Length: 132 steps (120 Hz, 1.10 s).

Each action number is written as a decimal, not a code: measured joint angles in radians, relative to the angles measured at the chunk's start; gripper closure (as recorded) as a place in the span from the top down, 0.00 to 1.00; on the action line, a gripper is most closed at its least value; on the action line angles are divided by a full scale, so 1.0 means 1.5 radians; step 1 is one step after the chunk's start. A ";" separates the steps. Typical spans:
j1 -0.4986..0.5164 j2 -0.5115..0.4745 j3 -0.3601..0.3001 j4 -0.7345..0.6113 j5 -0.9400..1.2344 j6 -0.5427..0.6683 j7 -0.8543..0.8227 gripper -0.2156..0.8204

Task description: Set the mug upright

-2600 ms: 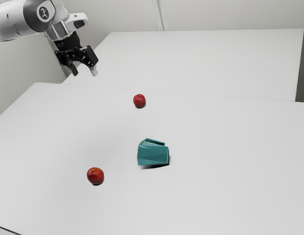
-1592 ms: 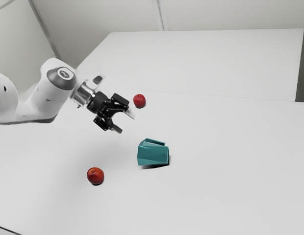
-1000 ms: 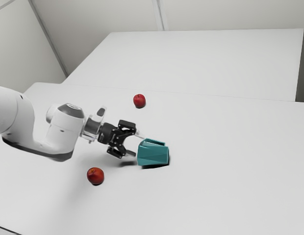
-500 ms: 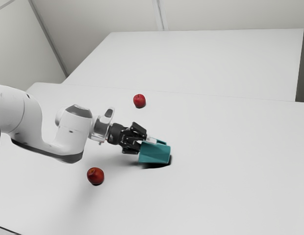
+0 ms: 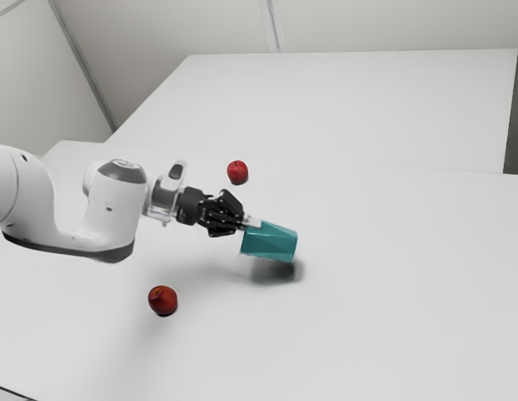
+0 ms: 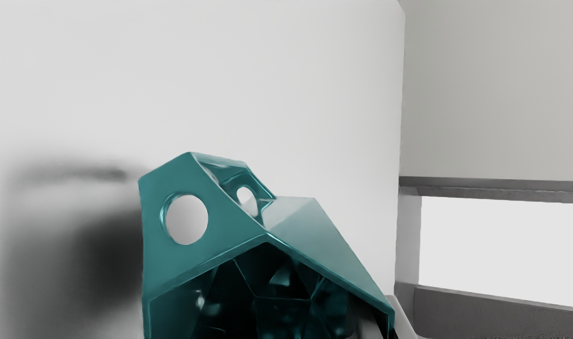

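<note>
Black two-finger gripper (image 5: 252, 224): fingers close together, clamped on the wall of the teal faceted mug (image 5: 271, 242), one finger inside the mouth, the other outside. Mug is held sideways above the white table (image 5: 393, 292), mouth toward the gripper, shadow below.

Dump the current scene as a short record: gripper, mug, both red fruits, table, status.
gripper: shut on the mug's wall, one finger inside, one outside
mug: teal, faceted, tipped sideways, clear of the table, mouth toward the gripper
far_fruit: red, on the table, beyond the mug in the exterior view
near_fruit: orange-red, on the table, toward the exterior view's left
table: white
status: mug held, not upright
</note>
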 joint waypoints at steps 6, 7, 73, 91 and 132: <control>0.000 -0.020 0.001 0.003 0.025 0.000 -0.003 0.05; 0.000 -0.023 0.001 0.004 0.031 0.000 -0.004 0.05; -0.020 -0.033 0.024 0.184 0.685 -0.007 -0.142 0.03; -0.006 -0.023 0.023 0.193 0.781 -0.009 -0.175 0.03; 0.001 0.015 0.012 0.176 0.832 0.032 -0.227 0.03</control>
